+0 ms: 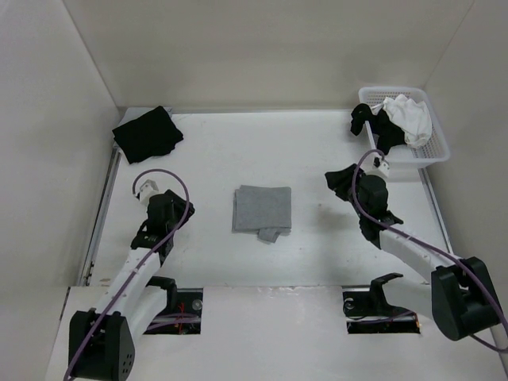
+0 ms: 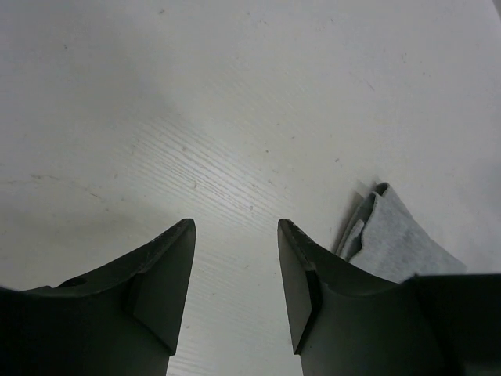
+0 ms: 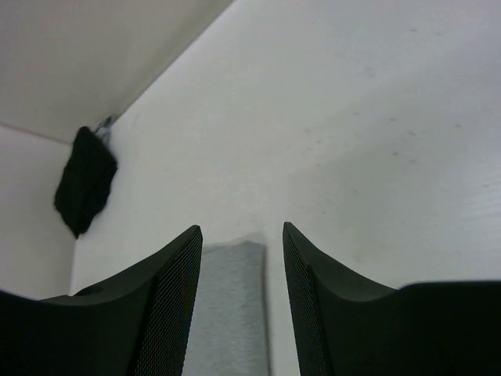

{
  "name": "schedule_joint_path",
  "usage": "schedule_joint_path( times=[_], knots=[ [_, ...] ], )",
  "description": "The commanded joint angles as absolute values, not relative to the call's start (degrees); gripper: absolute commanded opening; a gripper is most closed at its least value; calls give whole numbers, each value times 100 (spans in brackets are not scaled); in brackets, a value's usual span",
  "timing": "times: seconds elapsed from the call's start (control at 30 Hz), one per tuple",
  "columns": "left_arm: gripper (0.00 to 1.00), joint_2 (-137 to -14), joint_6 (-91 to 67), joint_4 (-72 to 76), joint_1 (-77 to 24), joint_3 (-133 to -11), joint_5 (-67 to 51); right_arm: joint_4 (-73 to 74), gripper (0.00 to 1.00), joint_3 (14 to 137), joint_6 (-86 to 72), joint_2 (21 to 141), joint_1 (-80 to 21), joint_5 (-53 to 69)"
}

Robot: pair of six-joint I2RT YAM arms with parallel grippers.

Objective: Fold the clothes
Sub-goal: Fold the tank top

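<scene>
From the top external view, the grey top [image 1: 263, 209] lay folded into a rough rectangle near the middle of the white surface [image 1: 317, 135], with a small flap poking out from its near edge. The left arm [image 1: 163, 218] sat to the left of it and the right arm [image 1: 373, 202] to the right, both well apart from the fabric. A black garment [image 1: 148, 132] lay folded in the far left corner. At the far right stood a white basket [image 1: 435, 151] holding a white garment [image 1: 409, 117] and a dark cloth [image 1: 371, 121] that spilled over its near-left rim.

In the left wrist view, the left fingers [image 2: 168, 266] stood spread apart with only bare surface showing in the gap between them; they grasped nothing. One corner of the grey top showed just to the right of the right-hand finger, its layered edges visible, and it was not touched.

In the right wrist view, the right fingers [image 3: 176, 274] were likewise parted and empty. The grey top appeared through the gap, lying flat on the surface beyond the tips and clear of both. The black garment sat in the corner at the upper left of that view, against the wall.
</scene>
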State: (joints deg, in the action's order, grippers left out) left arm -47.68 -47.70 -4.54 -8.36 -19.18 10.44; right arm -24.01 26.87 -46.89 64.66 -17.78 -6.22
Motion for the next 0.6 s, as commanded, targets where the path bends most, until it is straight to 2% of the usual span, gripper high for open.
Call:
schedule_joint_path(
  times=[0.0, 0.57],
  knots=[
    [45, -4904, -4527, -370, -716, -2267, 782, -2751, 50, 2593, -4570, 6477, -1630, -1107],
    [44, -5721, -4263, 62, -1243, -2584, 879, -2927, 50, 2733, -4562, 7057, -1665, -976]
  ],
)
